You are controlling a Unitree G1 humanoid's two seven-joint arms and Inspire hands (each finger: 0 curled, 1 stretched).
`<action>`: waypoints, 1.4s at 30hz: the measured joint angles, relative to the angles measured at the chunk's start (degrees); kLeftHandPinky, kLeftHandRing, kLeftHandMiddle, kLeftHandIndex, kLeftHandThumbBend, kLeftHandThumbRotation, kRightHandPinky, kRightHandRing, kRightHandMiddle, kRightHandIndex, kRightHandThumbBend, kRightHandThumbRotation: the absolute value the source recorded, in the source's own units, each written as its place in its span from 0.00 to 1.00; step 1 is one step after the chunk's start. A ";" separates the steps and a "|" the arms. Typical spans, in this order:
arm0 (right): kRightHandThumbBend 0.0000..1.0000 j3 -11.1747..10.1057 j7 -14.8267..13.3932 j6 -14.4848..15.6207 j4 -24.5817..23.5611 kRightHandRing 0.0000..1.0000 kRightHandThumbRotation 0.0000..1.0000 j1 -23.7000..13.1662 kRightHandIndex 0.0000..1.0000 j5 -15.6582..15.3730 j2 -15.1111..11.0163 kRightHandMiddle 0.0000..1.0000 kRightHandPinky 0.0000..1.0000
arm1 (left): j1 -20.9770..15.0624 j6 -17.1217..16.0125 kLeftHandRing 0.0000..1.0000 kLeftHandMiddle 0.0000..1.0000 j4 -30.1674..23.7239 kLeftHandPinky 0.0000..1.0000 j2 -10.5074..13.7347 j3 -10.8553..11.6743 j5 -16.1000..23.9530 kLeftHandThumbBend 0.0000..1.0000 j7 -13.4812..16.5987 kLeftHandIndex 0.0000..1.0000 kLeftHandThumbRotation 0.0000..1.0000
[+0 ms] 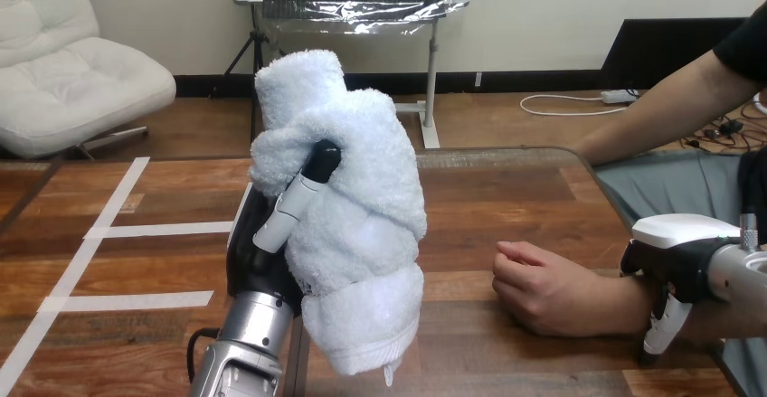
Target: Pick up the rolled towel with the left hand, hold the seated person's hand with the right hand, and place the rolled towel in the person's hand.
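Head view, starting closest in: the silver left forearm [242, 347] is seen coming up from the bottom edge, and the rolled towel [362, 207] is gripped by the left hand [256, 266]. It's a fluffy white roll, held up off the table [506, 198] and standing more or less upright, with its bottom end hanging just above the wood. One of the fingers [291, 203] is wrapped across the front of the roll with its black tip pressed into the cloth, so that hand is definitely closed on it.

Over at the right edge, the right hand [678, 252] is laid over the person's wrist [633, 308]. One finger [658, 326] is curled down its near side, so it's clamped on the wrist. The person's hand [543, 288] is rested on the table as a loose fist, knuckles turned toward the towel, with a clear gap between the two.

Farther back on the left, a few white tape strips [154, 230] are stuck across the wood.
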 measured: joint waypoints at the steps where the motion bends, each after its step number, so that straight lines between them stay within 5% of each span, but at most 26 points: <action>1: 0.73 0.00 -0.11 -0.09 0.03 0.46 0.00 0.02 0.51 0.04 -0.01 0.51 0.43 | 0.00 -0.01 0.36 0.42 0.00 0.29 0.00 0.03 0.01 0.68 -0.01 0.51 0.00; 42: 0.75 0.01 -4.01 -1.93 1.52 0.43 0.00 0.58 0.52 0.36 -0.18 0.50 0.34 | -0.27 0.04 0.37 0.43 3.37 0.30 -0.04 2.53 0.89 0.69 0.95 0.51 0.00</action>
